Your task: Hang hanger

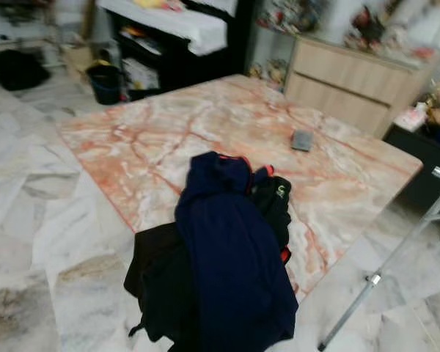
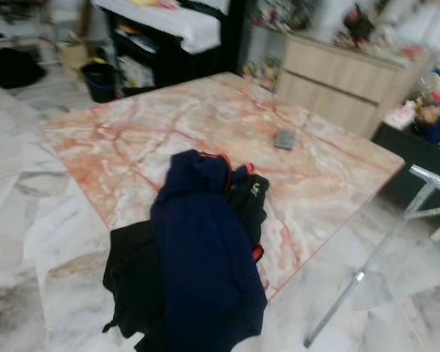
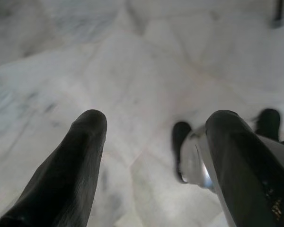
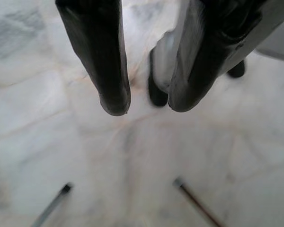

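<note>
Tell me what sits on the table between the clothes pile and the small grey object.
Nothing: in the left eye view, bare pink marble table separates the navy garment from the small grey object.

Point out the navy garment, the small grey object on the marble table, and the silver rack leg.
navy garment (image 1: 231,257): left eye view, middle of its back panel.
small grey object (image 1: 301,140): left eye view, its flat top face.
silver rack leg (image 1: 381,270): left eye view, midway along the slanted tube.
</note>
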{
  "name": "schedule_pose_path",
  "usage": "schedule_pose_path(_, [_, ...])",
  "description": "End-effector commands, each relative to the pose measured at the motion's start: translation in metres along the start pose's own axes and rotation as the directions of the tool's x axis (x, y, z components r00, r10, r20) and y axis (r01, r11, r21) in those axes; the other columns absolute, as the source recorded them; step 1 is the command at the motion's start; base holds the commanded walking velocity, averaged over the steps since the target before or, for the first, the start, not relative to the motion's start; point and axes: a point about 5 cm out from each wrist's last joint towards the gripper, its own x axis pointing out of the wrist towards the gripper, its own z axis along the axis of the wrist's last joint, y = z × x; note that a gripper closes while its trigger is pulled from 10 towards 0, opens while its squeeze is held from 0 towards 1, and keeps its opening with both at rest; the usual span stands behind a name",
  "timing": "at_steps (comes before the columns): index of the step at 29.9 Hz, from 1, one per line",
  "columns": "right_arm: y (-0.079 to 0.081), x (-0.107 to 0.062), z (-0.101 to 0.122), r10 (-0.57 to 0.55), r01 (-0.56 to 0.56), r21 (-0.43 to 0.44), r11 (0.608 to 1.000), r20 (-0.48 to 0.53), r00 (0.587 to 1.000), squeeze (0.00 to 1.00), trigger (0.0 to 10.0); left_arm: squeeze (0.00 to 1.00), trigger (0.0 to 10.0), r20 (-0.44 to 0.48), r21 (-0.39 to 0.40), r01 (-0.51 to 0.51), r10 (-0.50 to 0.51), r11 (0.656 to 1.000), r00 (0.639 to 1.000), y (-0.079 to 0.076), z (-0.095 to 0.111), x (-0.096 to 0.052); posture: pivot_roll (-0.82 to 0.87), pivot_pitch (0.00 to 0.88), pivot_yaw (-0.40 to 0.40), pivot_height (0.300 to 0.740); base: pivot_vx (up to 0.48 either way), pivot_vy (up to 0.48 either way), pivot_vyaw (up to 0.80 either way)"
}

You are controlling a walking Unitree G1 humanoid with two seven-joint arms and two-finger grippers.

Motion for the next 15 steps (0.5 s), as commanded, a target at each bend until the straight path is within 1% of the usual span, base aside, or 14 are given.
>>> schedule_pose_path(1, [0.0042, 0.0010, 0.0037, 0.011, -0.011, -0.008, 1.000, 0.010, 1.000, 0.00, 10.0, 0.00, 10.0, -0.049, -0.007, -0.014, 0.014, 1.000, 0.999, 0.0049, -0.0139, -0.0033, 0.04, 0.000, -0.043, 0.740, 0.000, 0.000, -0.75])
schedule_pose_path(7, [0.0033, 0.0009, 0.0040, 0.013, -0.013, -0.009, 1.000, 0.010, 1.000, 0.00, 10.0, 0.00, 10.0, -0.057, -0.014, -0.017, 0.016, 1.000, 0.998, 0.0047, -0.0160, -0.0037, 0.05, 0.000, -0.053, 0.740, 0.000, 0.000, -0.74])
schedule_pose_path(11, [0.0034, 0.0009, 0.0051, 0.015, -0.015, 0.002, 1.000, 0.019, 1.000, 0.00, 10.0, 0.00, 10.0, -0.057, -0.031, -0.029, 0.027, 0.999, 0.998, 0.0062, -0.0161, -0.0038, 0.05, 0.000, -0.054, 0.740, 0.000, 0.000, 0.00])
schedule_pose_path(15, [0.0038, 0.0010, 0.0056, 0.013, -0.013, 0.004, 1.000, 0.022, 1.000, 0.00, 10.0, 0.00, 10.0, -0.057, -0.026, -0.031, 0.029, 0.999, 0.998, 0.0074, -0.0160, -0.0040, 0.05, 0.002, -0.051, 0.740, 0.000, 0.000, 0.00])
